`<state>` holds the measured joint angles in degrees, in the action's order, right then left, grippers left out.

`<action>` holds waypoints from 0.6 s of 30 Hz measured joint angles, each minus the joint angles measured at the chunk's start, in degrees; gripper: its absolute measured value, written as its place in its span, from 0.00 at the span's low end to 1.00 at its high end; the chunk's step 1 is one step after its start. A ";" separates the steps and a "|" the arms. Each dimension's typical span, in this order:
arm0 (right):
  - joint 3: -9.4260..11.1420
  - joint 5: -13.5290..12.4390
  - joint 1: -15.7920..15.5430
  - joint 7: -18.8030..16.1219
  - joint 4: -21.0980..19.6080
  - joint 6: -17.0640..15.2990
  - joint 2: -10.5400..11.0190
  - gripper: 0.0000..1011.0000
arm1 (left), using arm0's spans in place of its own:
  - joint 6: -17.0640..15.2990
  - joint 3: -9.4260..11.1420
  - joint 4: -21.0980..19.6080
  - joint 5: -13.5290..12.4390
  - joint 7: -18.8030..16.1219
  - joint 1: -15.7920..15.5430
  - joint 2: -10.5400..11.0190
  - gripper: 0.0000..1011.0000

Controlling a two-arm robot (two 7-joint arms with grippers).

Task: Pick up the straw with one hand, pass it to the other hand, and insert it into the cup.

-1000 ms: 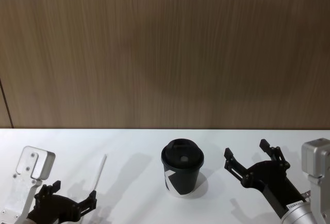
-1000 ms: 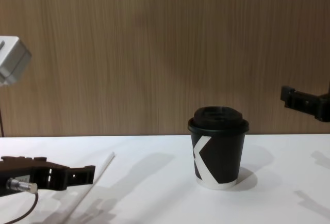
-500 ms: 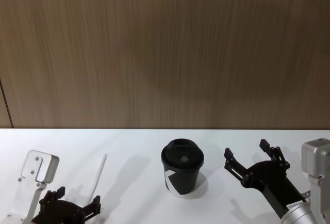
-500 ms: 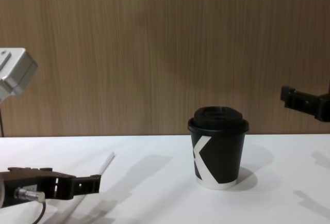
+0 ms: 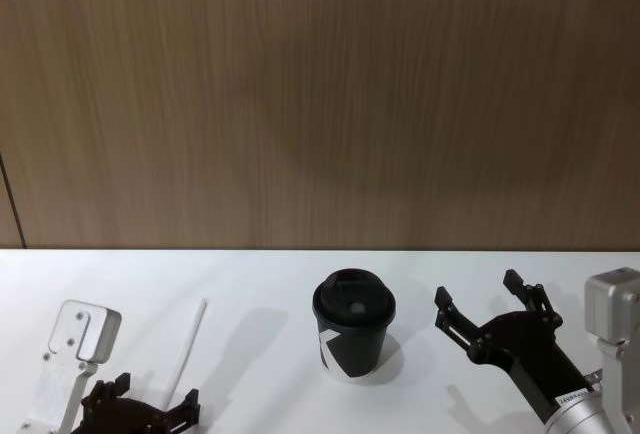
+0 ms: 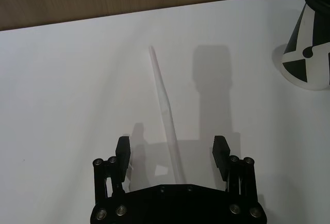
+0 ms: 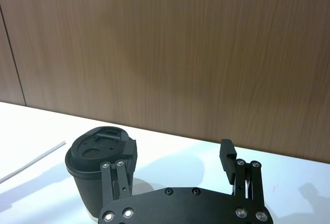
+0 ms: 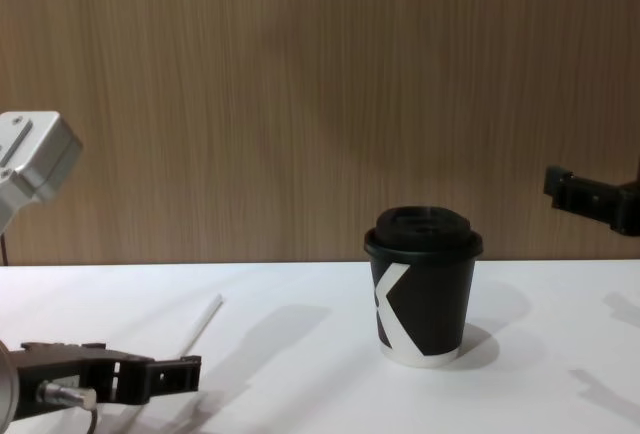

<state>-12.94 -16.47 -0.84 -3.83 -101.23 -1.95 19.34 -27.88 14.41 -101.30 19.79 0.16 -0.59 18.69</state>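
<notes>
Head view: straw (image 5: pixel 190 349) lies flat on tabletop (image 5: pixel 270 284), lower left, well left of cup (image 5: pixel 354 326). Left wrist view: left gripper (image 6: pixel 171 144) wide open, empty, straw lined up in its gap. Right wrist view: right gripper (image 7: pixel 178 150) open, empty. Straw likely light, crushable; pinch gently mid-length.

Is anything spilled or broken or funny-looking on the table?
No, nothing stands out. The cup stands upright with its lid on, and nothing has spilled. The straw lies flat on the table, running between the jaws of the open left claw. The right claw hangs open beside the cup.
</notes>
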 joint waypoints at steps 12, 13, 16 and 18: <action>0.00 0.00 0.00 0.00 0.00 0.00 0.00 0.99 | -0.32 -0.54 0.23 -0.21 -0.92 0.70 -1.56 0.99; 0.00 0.00 0.00 0.00 0.00 0.00 0.00 0.99 | -0.33 -0.64 0.26 -0.21 -1.03 0.76 -1.76 0.99; 0.00 0.00 0.00 0.00 0.00 0.00 0.00 0.99 | -0.35 -0.87 0.37 -0.20 -1.23 0.90 -2.21 0.99; 0.00 0.00 0.00 0.00 0.00 0.00 0.00 0.99 | -0.37 -1.05 0.50 -0.17 -1.36 0.98 -2.55 0.99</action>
<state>-12.94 -16.47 -0.84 -3.83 -101.23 -1.95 19.33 -28.25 13.35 -100.80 19.62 -1.20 0.39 16.15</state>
